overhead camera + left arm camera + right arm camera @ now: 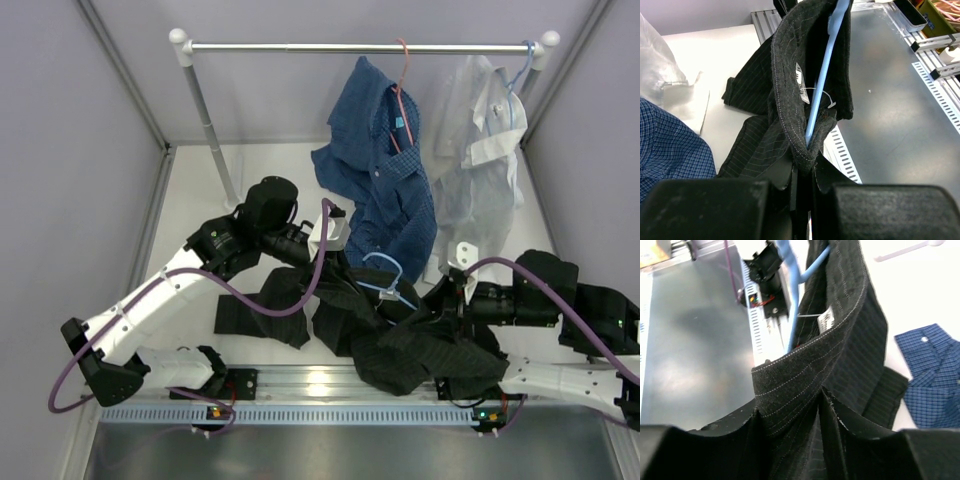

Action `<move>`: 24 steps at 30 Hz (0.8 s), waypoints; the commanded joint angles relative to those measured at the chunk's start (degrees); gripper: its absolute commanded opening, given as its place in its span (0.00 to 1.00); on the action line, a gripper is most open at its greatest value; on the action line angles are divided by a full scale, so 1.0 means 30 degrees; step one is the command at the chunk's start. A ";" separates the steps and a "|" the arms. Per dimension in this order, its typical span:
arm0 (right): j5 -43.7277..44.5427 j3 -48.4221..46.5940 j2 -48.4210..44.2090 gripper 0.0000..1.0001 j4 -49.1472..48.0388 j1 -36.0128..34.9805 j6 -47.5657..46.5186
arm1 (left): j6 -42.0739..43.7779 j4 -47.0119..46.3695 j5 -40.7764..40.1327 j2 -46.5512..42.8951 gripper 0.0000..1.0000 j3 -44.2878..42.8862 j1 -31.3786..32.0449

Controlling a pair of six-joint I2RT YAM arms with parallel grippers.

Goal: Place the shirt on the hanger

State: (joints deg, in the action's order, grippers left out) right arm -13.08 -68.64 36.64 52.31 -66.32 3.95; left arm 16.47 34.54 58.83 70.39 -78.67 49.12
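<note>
Above the white worktop (280, 170), near side of the chrome clothes rail (360, 47) and roughly below its middle: black pinstriped long-sleeved collared shirt (420, 355), held up by its collar between both end effectors, with part of it trailing toward the rail's left post. Thin light-blue wire hanger (392, 292) sits at the raised collar, hook toward the rail, its lower wire gone into the neck opening. Left end effector (802, 172) is pressed together on the stitched collar (785, 65) edge. The blue wire runs down to that same pinch, but I cannot tell whether the wire itself is caught. Right end effector (790, 415) has the collar band filling the gap between its fingers; firmly clamped or only around it, cannot tell. The two sit at opposite ends of the collar. My reading is that this holds the neck as a taut open slot, white neck label (801, 77) showing inside, so the hanger's shoulders can pass under the cloth. Judged state: hanger partly threaded, shoulders not seated, shirt not yet hung. The rail carries a blue checked shirt (385, 180) on a red wire hanger (403, 70), and toward its right end a white shirt (475, 150). The blue hem hangs close to the black shirt, a possible snag.
</note>
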 commanded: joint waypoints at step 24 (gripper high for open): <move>0.0404 -0.0118 -0.0789 0.40 -0.2671 -0.0128 -0.0494 | -0.0890 -0.0177 0.0076 0.0120 0.00 -0.1607 0.0032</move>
State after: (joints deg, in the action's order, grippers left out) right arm -12.05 -67.88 32.82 48.07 -66.32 3.53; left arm 14.59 34.94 56.51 70.57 -80.60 49.12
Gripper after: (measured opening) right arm 0.425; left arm 0.098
